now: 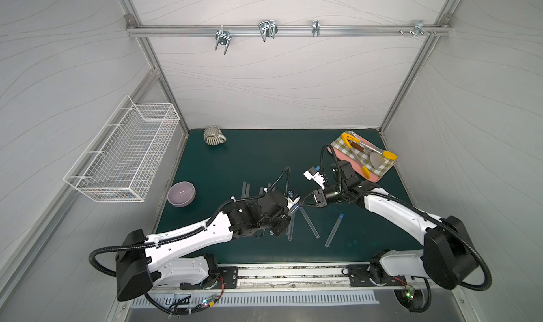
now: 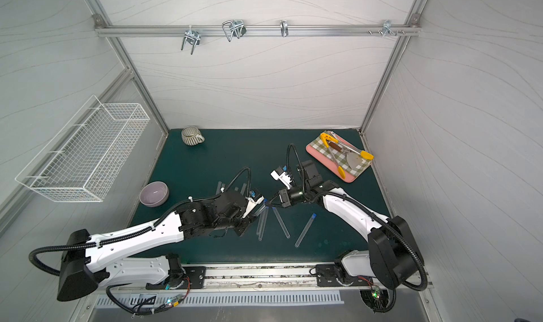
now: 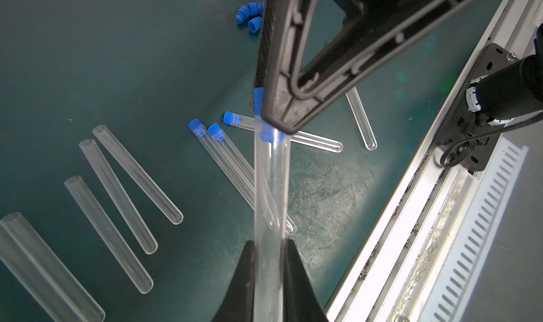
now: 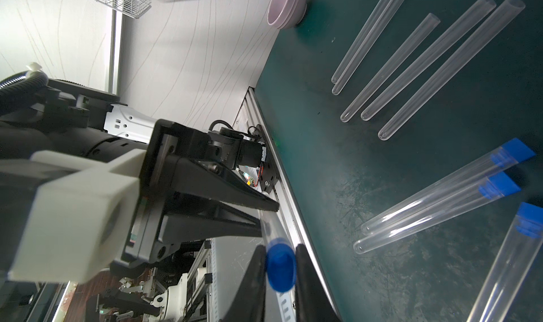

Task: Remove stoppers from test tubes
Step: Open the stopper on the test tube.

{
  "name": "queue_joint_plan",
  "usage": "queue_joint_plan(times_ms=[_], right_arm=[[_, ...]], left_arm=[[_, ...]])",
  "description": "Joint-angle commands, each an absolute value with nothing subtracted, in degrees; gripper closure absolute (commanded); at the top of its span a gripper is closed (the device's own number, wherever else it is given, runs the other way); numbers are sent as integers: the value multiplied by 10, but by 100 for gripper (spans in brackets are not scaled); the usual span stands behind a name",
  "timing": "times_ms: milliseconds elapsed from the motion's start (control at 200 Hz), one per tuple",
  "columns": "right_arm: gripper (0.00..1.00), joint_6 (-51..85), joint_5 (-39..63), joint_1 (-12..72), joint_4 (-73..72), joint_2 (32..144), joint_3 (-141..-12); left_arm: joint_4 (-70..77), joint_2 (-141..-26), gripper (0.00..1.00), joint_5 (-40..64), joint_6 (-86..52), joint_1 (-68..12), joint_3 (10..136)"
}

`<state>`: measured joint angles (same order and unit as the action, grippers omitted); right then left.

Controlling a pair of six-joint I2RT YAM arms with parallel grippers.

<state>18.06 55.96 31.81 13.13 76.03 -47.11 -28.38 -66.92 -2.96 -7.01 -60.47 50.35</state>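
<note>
My left gripper [image 3: 269, 244] is shut on a clear test tube [image 3: 270, 188] and holds it above the mat. My right gripper [image 4: 280, 256] is shut on that tube's blue stopper [image 4: 280, 266], which still sits in the mouth. In both top views the two grippers meet at mid-table [image 1: 301, 206] [image 2: 268, 206]. Several stoppered test tubes [image 3: 223, 164] [image 1: 335, 229] lie on the mat beside them. Several open tubes [image 3: 138, 173] [image 4: 426, 59] lie in a row further left. A small heap of loose stoppers [image 3: 249, 14] sits on the mat, partly hidden by the right gripper.
A purple bowl [image 1: 181, 193] stands at the mat's left edge and a striped mug [image 1: 213, 135] at the back left. A pink tray [image 1: 379, 178] with a checked cloth and utensils lies at the back right. A white wire basket [image 1: 123, 153] hangs on the left wall.
</note>
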Motion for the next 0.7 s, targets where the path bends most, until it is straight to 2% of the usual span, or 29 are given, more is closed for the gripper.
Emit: queue_joint_plan(times_ms=[0,350,585,695], right_arm=[[86,168,551,322,138,759,-486],[96,156,543,321,157,751,-494],[99,156,541,296,163,744,-490],[100,128,493,288,208,738,-504]], left_arm=[[-256,-664,100,-34,-60,-609,506],[-265,-668,100,-51,-60,-609,512],[-292,-668,100,-79,-57,-609,516],[-304,-674,100,-93,-56,-609,519]])
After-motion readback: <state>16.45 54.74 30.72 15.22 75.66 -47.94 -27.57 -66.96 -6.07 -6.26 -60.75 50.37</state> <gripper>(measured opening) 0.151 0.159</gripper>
